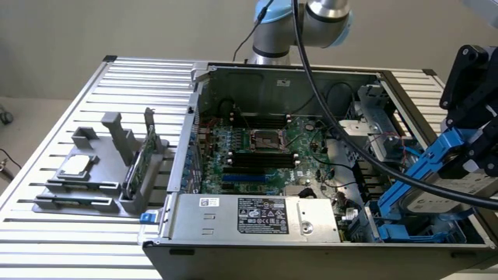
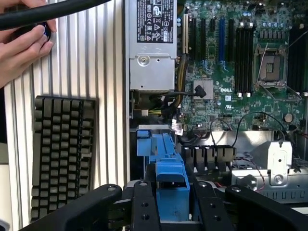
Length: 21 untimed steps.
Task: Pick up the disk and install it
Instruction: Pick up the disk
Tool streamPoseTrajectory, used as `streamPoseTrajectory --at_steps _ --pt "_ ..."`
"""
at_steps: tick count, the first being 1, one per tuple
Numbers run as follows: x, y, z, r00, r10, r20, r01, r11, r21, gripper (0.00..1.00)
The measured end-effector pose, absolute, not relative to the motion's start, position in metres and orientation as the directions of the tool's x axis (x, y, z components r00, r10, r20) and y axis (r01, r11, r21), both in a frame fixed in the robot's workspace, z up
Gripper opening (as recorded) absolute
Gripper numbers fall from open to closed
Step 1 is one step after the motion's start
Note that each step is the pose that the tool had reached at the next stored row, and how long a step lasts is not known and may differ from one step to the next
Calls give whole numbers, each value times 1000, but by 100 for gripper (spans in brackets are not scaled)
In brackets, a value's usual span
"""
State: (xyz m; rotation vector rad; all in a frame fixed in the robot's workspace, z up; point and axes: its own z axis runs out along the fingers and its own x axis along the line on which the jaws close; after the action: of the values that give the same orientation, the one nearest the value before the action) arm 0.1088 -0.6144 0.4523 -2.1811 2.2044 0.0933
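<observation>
table: slatted metal table [image 1: 55, 239], everything stands on it.
holder: grey plastic holder [image 1: 86, 204] at 9 o'clock in the exterior view, on the table just beside the case.
chip: small square silver chip [image 1: 78, 166], it lies flat in the holder.
card: thin green circuit card [image 1: 149, 153], it stands on its edge in the holder, on the side near the case.
case: open computer case [image 1: 272, 71] in the middle, with the motherboard [image 1: 260, 151] flat inside.
power supply: silver box [image 1: 257, 217] at 6 o'clock of the case.
cable: thick black cable [image 1: 330, 125], it runs from 12 o'clock over the case toward 4 o'clock.
bay: blue plastic bay [image 1: 400, 233] at 4 o'clock inside the case, under the disk; touching or not, i cannot tell.
the disk: the disk [image 1: 447, 201] at 3 o'clock, tilted, raised over the case corner, with blue rails on its sides.
gripper: black gripper [image 1: 470, 163] closed on the disk; in the wrist view its fingers [image 2: 144, 207] stand on both sides of the blue rail.
hand: a person's hand [image 2: 21, 50] in the wrist view, over the table.
keyboard: dark keyboard [image 2: 62, 154] on the table, near the hand, apart from it.
</observation>
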Motion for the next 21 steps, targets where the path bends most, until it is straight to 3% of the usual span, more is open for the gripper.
streamPoseTrajectory --at_steps 21 --pt "109 -614 442 -11 -997 -81 -1000 10 17 33"
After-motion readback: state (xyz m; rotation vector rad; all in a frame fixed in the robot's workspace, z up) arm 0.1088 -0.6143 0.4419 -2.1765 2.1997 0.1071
